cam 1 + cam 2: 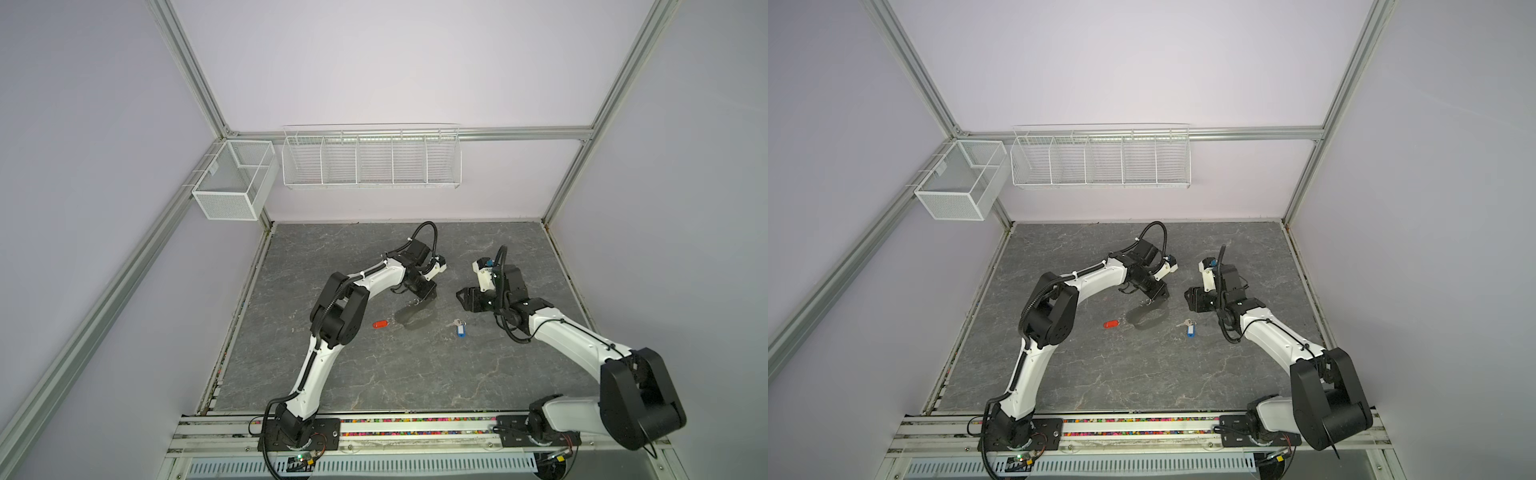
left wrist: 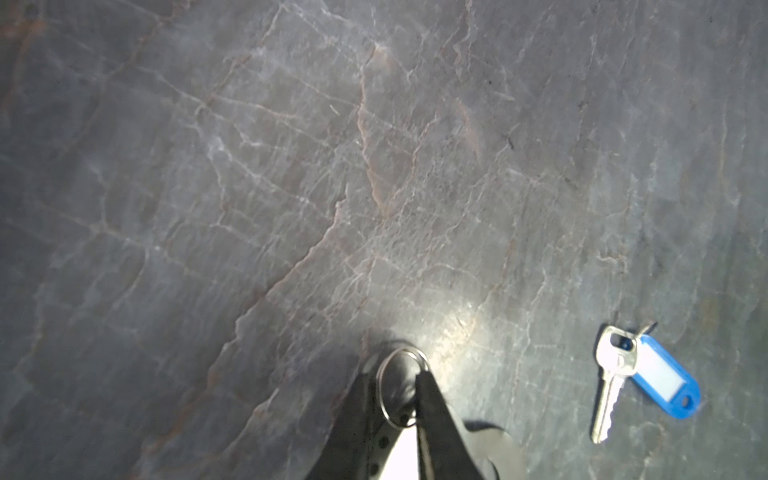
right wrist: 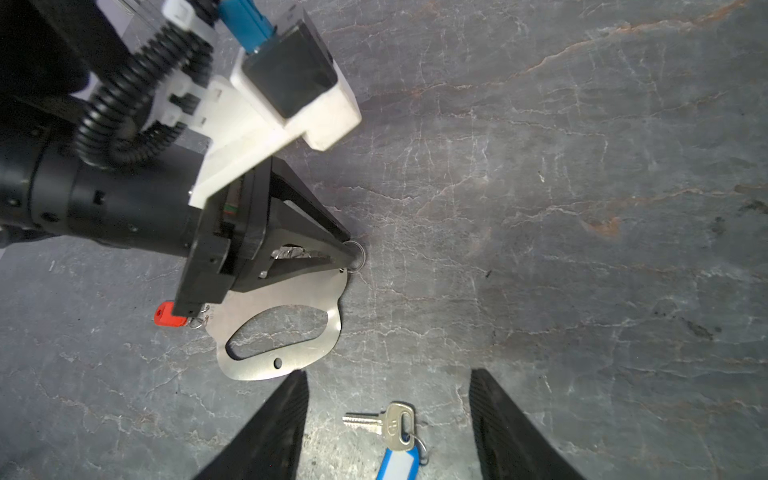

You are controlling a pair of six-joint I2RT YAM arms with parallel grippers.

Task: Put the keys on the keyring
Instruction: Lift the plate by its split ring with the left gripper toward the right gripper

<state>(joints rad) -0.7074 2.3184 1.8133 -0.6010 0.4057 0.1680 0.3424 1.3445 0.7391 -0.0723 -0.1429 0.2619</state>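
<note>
Grey marbled table (image 1: 374, 374): nearest the arm bases, the blue-tagged key (image 1: 459, 329) lies loose, the red-tagged key (image 1: 379, 324) already threaded. Between them lies the keyring (image 3: 316, 291), one split ring (image 2: 381, 380) pinched by the left gripper (image 3: 351, 253). Just beyond, the right gripper (image 3: 389, 372) hangs wide open, empty.

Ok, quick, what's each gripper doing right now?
Left gripper: closed, pinching a metal ring on the keyring.
Right gripper: open, empty, near the blue-tagged key.
</note>
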